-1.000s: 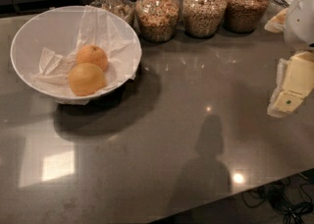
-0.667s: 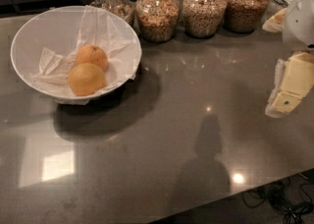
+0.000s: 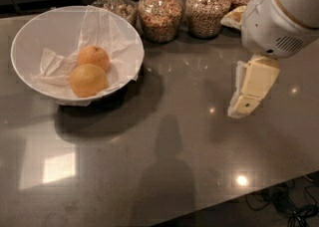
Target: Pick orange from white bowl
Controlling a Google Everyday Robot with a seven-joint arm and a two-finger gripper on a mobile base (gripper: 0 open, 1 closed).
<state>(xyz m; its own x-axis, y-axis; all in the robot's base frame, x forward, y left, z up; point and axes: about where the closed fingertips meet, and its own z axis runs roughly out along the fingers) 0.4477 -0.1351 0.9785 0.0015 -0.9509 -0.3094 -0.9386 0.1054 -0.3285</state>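
The white bowl [image 3: 30, 32] sits at the left of the dark countertop, lined with crumpled white paper. Two oranges lie in it: one orange [image 3: 93, 56] toward the back and a second orange [image 3: 87, 79] in front of it, touching. My gripper [image 3: 242, 107] hangs from the white arm at the right and points down, well above the counter. It is well to the right of the bowl and holds nothing that I can see.
Several glass jars of grain [image 3: 159, 12] stand in a row along the back edge, behind the bowl and the arm. The counter's front edge runs along the bottom right, with cables [image 3: 289, 206] on the floor below it.
The arm and gripper have moved left, from the right edge toward the middle of the counter. The bowl and oranges have not moved.
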